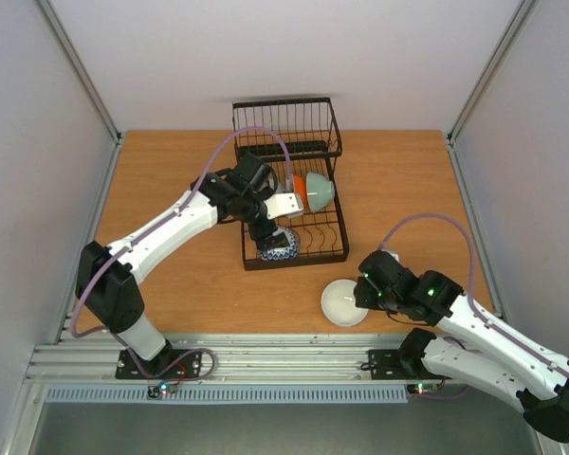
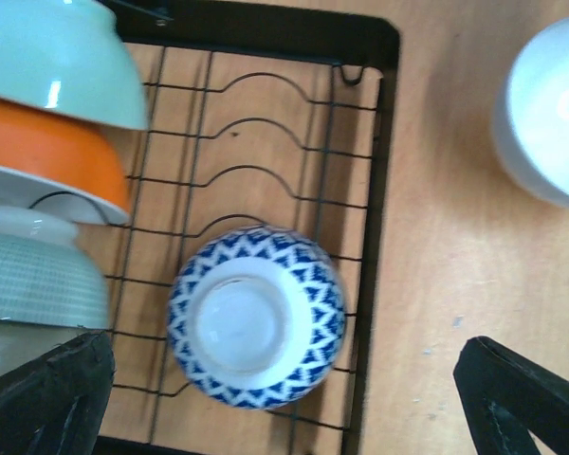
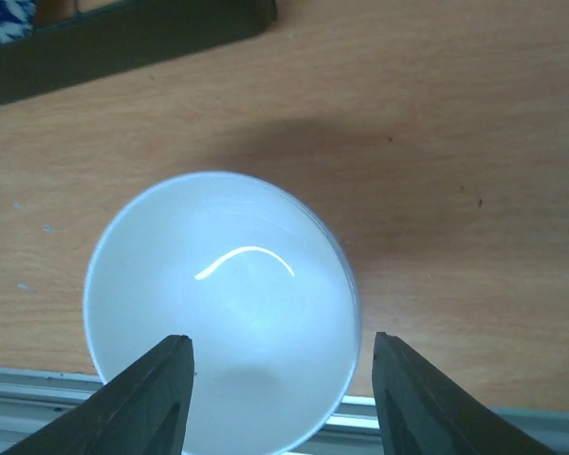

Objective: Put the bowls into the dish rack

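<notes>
Right fingers (image 3: 142, 408) half open over white bowl (image 3: 218, 313), holding nothing.
My left fingers (image 2: 47, 398) gape empty above the rack (image 2: 370, 43); a glancing pinch may skid the bowl off the desk (image 3: 455, 142).

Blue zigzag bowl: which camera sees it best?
The left wrist view. There the blue zigzag bowl shows whole and close, upside down in the dish rack. The top view shows it small, partly under the left arm. The right wrist view catches only a corner sliver.

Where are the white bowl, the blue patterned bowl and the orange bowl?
white bowl (image 3: 218, 303), right wrist view, inside bottom.
blue patterned bowl (image 2: 239, 330), left wrist view, upturned base.
orange bowl (image 2: 47, 156), left wrist view, outer wall.
</notes>
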`<state>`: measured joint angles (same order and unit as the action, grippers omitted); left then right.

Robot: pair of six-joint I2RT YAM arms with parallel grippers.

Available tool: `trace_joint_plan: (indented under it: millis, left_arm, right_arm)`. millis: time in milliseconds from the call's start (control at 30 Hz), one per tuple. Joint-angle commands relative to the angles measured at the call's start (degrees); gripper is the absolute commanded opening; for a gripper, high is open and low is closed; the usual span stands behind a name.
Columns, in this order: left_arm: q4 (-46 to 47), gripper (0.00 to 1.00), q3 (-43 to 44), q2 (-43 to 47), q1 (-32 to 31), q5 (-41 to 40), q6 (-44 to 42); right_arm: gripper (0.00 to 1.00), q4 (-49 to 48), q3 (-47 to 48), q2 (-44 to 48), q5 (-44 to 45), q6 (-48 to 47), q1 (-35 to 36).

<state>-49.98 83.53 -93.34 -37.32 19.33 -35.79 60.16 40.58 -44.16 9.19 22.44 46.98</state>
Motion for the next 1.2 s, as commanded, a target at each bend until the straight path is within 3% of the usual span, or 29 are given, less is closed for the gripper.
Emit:
trace_joint_plan:
  millis: [0,167,433,700,1167]
  left_arm:
    - [-1.52,0.98,-0.16,2.56,-2.34,4.5,6.24]
    - [-2.58,0.98,-0.23,2.38,-3.78,9.79,9.67]
    - [-3.67,0.94,0.2,-4.5,-9.74,9.93,14.18]
    - [-3.12,0.92,3.23,-11.47,-17.08,3.79,16.81]
    - [-2.68,0.87,8.86,-19.47,-20.25,-1.49,19.65]
  right_arm:
    - [0.53,2.15,-2.63,-0.09,-1.19,3.91,0.39]
    - [0.51,0.64,-5.57,-0.33,-1.76,5.29,0.48]
    - [0.51,0.48,-6.83,0.91,-0.02,6.47,0.48]
    - [0.51,1.49,-6.89,6.25,1.41,7.27,0.64]
    - [0.45,0.96,-7.44,14.66,3.04,7.44,0.85]
